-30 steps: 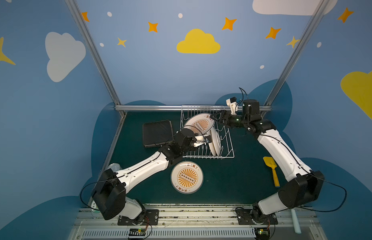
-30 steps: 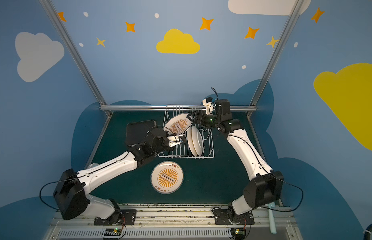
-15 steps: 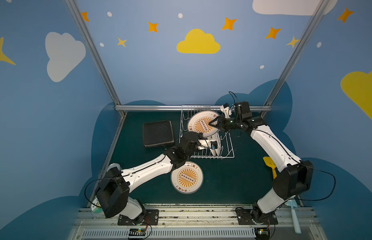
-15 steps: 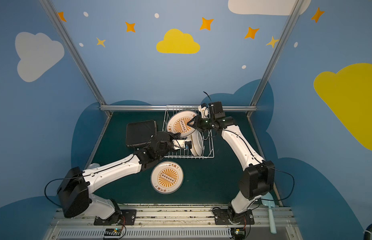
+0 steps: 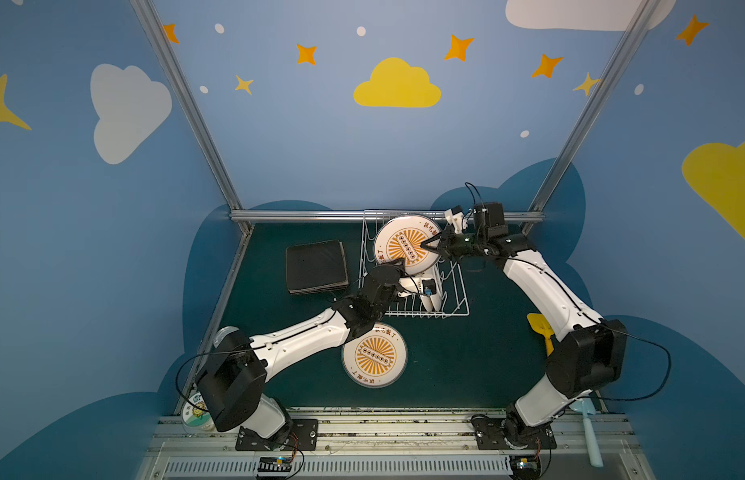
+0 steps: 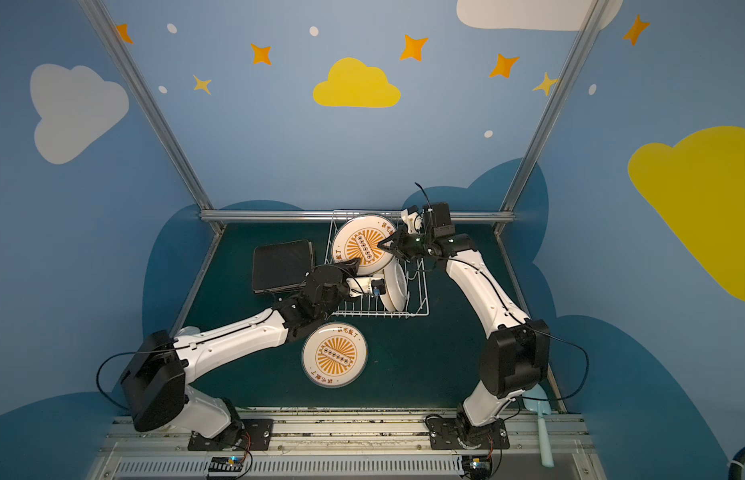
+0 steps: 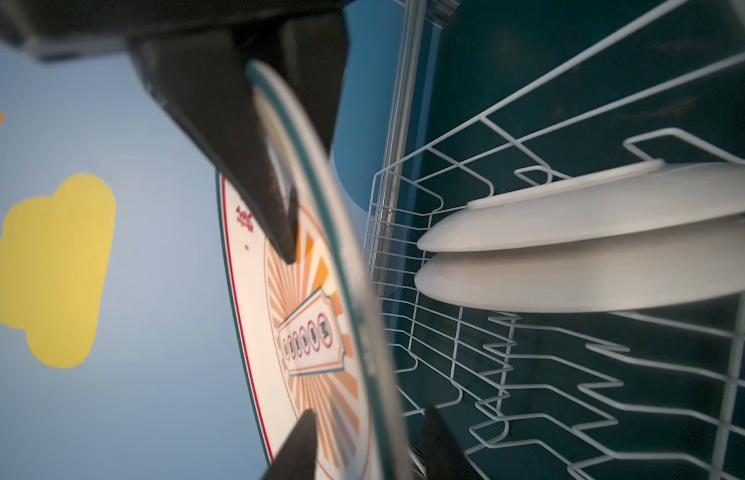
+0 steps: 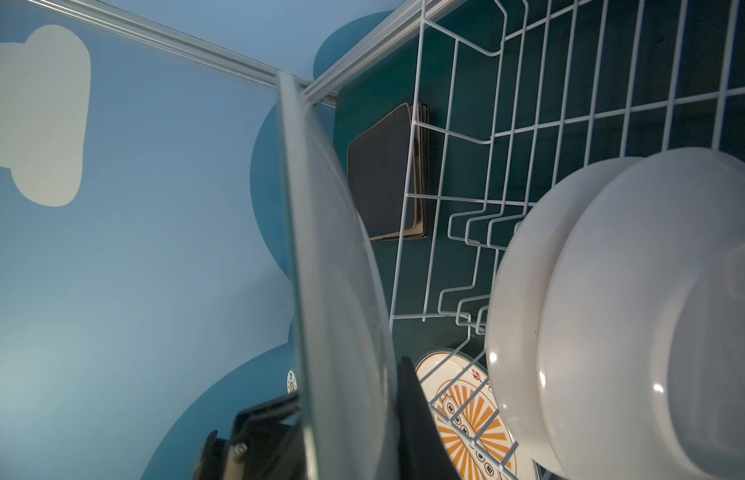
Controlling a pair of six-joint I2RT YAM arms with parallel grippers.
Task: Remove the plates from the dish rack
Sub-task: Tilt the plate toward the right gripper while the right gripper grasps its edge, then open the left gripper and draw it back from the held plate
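Closest to the arm bases are things outside the job: a small clear tub (image 5: pixel 196 413) with a sunflower label by the left base, a pale blue spatula (image 5: pixel 588 428) by the right base, and a yellow spatula (image 5: pixel 539 326) a little farther in, partly hidden by the right arm. Next, on the green counter (image 5: pixel 466 365), one round plate (image 5: pixel 374 355) lies flat with its orange print up, just in front of the dish rack (image 5: pixel 462 299), so that one is already unloaded. Left of the rack, a stack of square plates (image 5: pixel 317 266) rests with black backs up, also out. Inside the rack, two white plates (image 6: pixel 398 286) stand on edge between the tines, close together and not yet touched. Over the rack's far end, a raised plate (image 5: pixel 406 245) hangs tilted, its printed face showing in both top views. The right claw (image 5: pixel 424 245) is clenched on its rim from the right, and its wrist view shows the rim running between the fingers. The left claw (image 5: pixel 398 264) sits at the plate's lower edge with its jaws parted on either side of the rim, apparently released. By my reckoning the job is past halfway. The raised plate has yet to be set on the counter, and the two in the rack remain after it.
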